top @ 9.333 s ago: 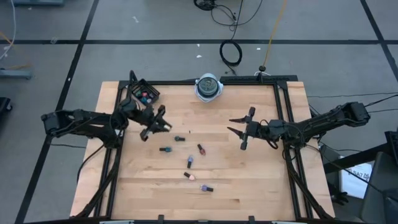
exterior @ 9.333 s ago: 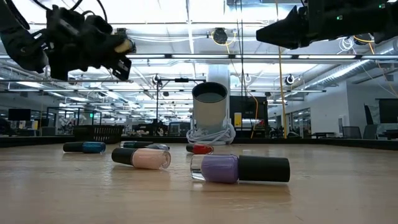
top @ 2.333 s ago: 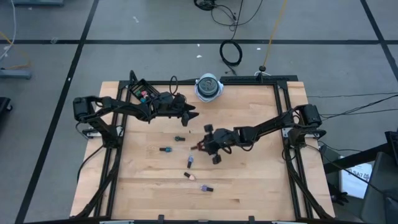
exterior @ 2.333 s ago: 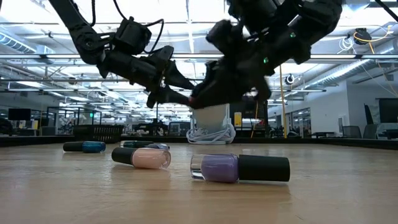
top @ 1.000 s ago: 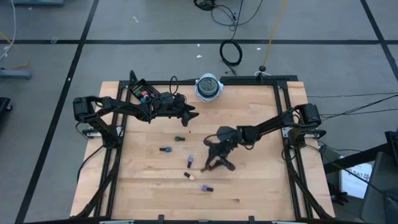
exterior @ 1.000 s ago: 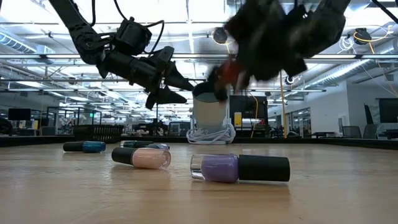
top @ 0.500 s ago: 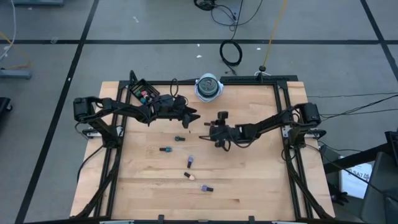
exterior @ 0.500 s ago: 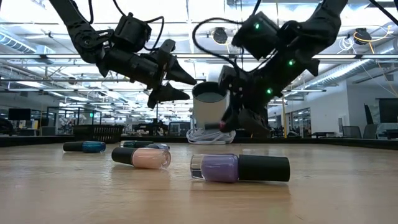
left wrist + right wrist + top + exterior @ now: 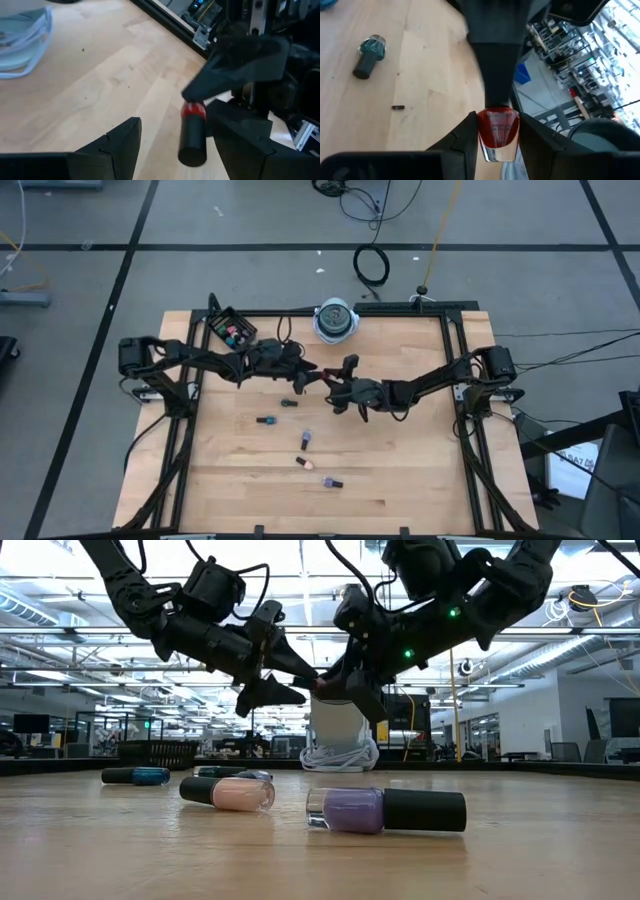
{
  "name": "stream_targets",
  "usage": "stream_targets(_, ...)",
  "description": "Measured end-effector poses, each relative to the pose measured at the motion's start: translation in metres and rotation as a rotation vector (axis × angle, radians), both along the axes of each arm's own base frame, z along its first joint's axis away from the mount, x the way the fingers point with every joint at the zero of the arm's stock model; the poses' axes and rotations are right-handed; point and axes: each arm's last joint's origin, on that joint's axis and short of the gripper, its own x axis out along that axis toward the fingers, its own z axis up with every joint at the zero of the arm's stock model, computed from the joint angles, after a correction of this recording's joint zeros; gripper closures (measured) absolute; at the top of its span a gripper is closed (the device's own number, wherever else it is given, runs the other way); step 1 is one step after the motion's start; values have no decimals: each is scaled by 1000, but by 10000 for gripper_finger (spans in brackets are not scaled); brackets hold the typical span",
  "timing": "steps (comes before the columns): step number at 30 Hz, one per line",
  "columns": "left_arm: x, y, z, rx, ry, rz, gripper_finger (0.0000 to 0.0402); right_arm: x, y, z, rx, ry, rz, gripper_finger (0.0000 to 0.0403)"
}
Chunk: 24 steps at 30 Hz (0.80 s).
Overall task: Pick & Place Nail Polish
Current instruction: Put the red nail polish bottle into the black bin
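Since half a second ago, my right jaws (image 9: 335, 387) have moved toward my left jaws (image 9: 312, 376), meeting above the desk (image 9: 420, 470) middle. Right jaws are clenched on a red nail polish bottle (image 9: 498, 131); left jaws stand released around its dark cap. Five bottles (image 9: 306, 440) lie nearer the front edge, with free wood around. White-and-blue disc (image 9: 334, 319) and black box (image 9: 230, 330) stay at the back edge. No readable writing.
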Motion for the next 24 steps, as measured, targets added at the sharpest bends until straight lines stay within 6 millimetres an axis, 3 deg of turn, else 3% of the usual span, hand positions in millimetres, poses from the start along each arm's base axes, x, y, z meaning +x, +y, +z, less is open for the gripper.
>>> stream_targets(14, 7, -21, 6, 39, -58, 63, 160, 3, 0, 5, -25, -29, 81, 297)
stream_targets(24, 9, -25, 8, 21, -66, 64, 160, 3, 0, 7, -25, -53, 79, 298)
